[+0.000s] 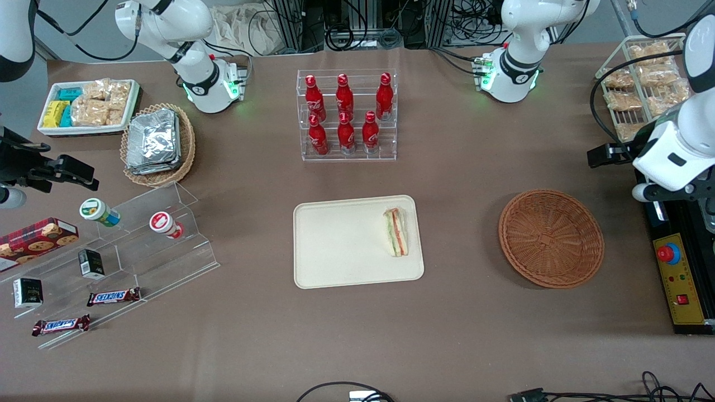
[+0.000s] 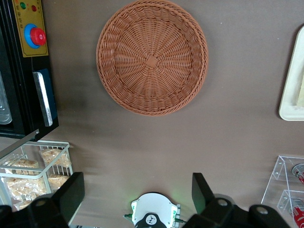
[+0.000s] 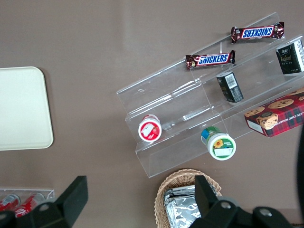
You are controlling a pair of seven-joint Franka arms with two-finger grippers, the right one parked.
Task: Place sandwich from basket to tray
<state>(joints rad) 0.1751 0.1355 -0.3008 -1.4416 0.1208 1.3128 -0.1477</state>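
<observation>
Front view: the sandwich [image 1: 395,232] lies on the cream tray [image 1: 335,245], close to the rim at the working arm's end — a knock to the tray could slide it off, I judge. The reddish wicker basket [image 1: 551,238] sits empty, well apart from the tray.

Left wrist view: the gripper [image 2: 137,192] hangs high above the bare tablecloth near the basket [image 2: 152,57], fingers spread wide and holding nothing — the arm looks raised and pulled clear, camera facing straight down.
</observation>
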